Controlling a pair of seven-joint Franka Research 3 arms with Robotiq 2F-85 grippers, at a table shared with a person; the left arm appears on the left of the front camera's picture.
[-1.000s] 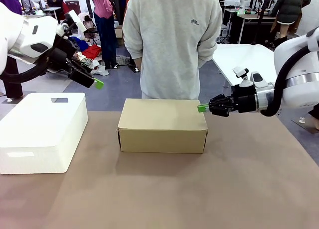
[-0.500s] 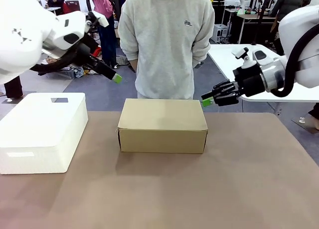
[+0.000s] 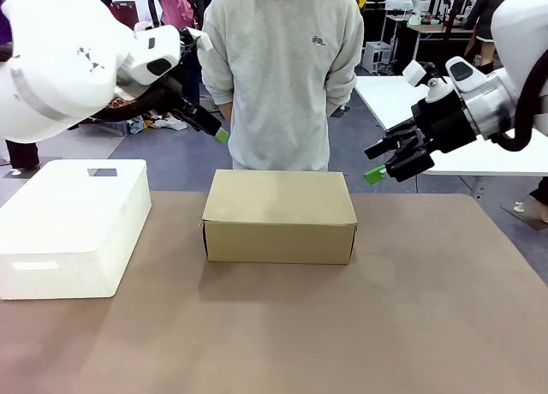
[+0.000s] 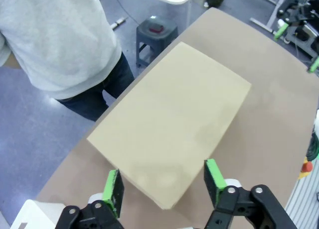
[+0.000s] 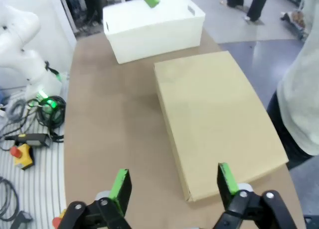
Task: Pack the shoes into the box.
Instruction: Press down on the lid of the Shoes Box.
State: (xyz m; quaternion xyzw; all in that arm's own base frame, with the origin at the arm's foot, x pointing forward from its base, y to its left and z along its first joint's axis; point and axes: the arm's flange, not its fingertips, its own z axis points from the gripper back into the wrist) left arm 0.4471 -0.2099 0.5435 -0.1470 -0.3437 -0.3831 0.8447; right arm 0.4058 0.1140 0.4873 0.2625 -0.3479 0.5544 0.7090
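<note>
Foam box (image 3: 73, 227): white, on table (image 3: 342, 325), below and left of left jaws.
Left gripper (image 3: 220, 134): raised, jaws wide, nothing held.
Box (image 3: 280, 216): tan cardboard, lid shut, mid-table, below and between both grippers.
Right gripper (image 3: 373, 162): raised, jaws wide, nothing held.

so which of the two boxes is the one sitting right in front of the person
The tan cardboard box, lid shut, at the table's middle. The white foam box sits off toward the robot's left.

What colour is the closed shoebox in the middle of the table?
The box is plain tan-brown cardboard, unprinted; the right wrist view shows it best.
</note>
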